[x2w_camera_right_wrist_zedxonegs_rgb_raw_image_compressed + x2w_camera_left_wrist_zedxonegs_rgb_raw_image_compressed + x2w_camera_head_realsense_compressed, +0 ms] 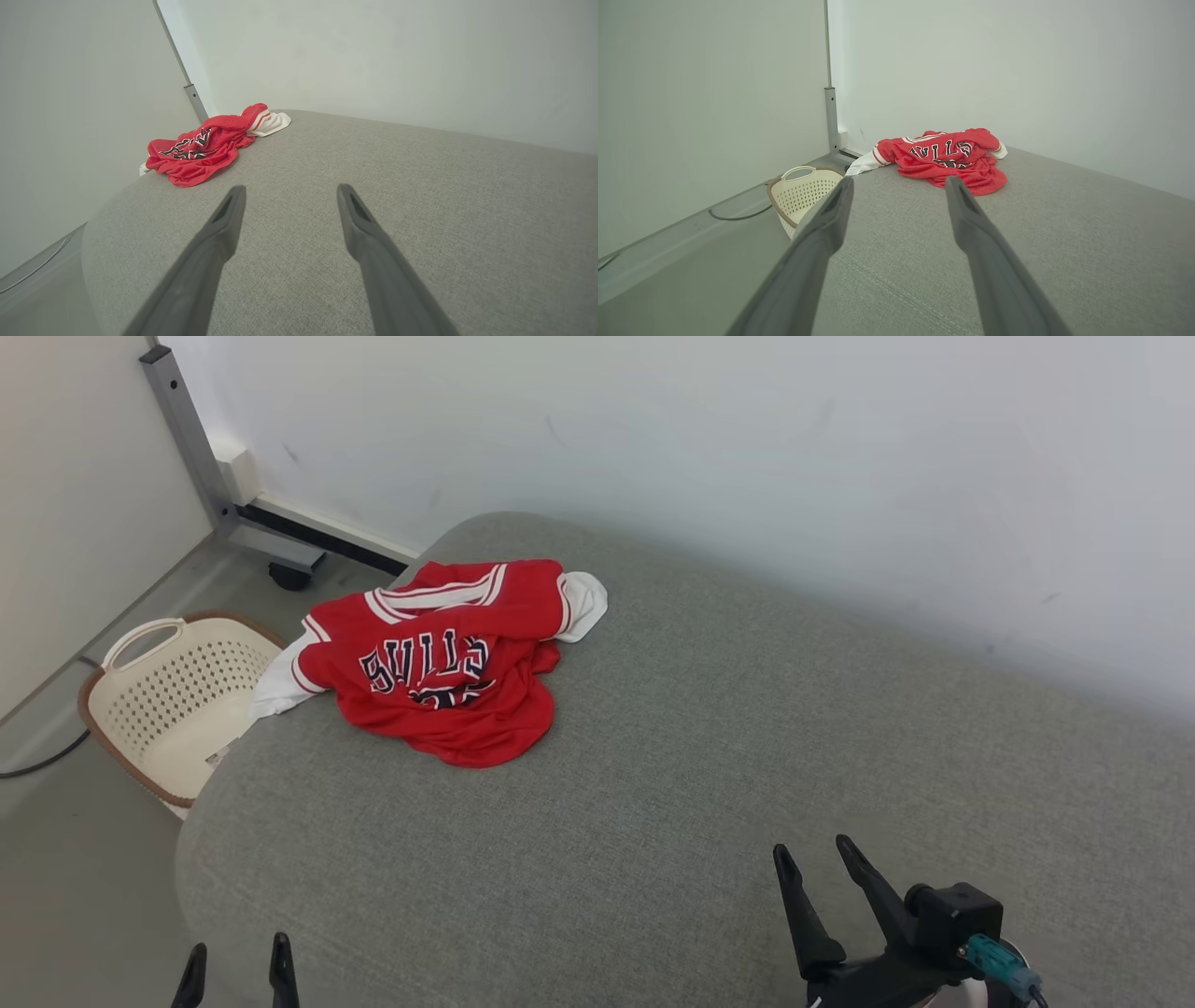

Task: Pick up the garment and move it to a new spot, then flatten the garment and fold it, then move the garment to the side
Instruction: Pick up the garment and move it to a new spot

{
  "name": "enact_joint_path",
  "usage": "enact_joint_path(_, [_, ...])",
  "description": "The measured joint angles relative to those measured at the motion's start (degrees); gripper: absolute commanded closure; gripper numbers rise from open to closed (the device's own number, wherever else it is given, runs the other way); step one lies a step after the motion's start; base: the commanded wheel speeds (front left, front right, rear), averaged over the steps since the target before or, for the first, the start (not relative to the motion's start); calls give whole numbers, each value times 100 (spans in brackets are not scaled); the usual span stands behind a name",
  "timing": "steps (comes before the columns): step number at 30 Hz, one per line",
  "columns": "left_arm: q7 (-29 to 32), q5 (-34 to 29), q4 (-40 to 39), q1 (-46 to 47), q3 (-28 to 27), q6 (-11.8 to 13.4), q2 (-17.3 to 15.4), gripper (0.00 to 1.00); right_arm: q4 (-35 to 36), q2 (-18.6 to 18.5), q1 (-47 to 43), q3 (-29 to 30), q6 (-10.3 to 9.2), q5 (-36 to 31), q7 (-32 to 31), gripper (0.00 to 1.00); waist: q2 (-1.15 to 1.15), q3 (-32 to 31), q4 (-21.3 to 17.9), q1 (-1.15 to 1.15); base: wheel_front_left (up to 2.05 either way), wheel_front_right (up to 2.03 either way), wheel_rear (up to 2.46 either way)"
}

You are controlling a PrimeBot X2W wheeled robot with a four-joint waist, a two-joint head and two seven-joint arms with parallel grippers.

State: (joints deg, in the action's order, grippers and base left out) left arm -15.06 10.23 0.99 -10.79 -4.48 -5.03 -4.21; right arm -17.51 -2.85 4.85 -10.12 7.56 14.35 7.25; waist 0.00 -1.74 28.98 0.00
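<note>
**Crumpled red-and-white jersey (439, 663) lies untouched**

Head view: the jersey sits at the far left corner of the grey fabric cushion (700, 756), beside a cream perforated plastic basket (121, 709) on the floor. The left gripper (238, 957) and right gripper (812, 847) hang near, well apart from it.

Left wrist view: the fingers are spread wide and empty, with the jersey (948, 158) ahead.

Right wrist view: the fingers are wide and empty, with the jersey (201, 149) far left.

- Left gripper (236, 959): fingers spread wide, empty, at the near left corner of the grey cushion (709, 728).
- Right gripper (812, 849): fingers parted, empty, by its near edge.
</note>
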Motion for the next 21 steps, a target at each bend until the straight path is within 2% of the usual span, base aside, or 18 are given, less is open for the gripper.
enact_joint_path(9, [0,0,-93,-95,-32,19,59,0,-154,-1,120,-113,0,-25,32,0,1,127,102,0,0,0,0])
enact_joint_path(14, [0,1,148,-5,46,9,73,0,-176,0,127,-130,0,-47,22,0,0,149,96,0,0,0,0])
enact_joint_path(18, [96,7,601,726,231,-56,15,0,-124,-1,131,-120,0,-151,-92,0,0,227,83,0,0,0,0])
enact_joint_path(21, [489,396,1193,1441,275,-104,30,0,36,0,129,-93,0,-291,-220,0,0,321,73,0,0,0,0])
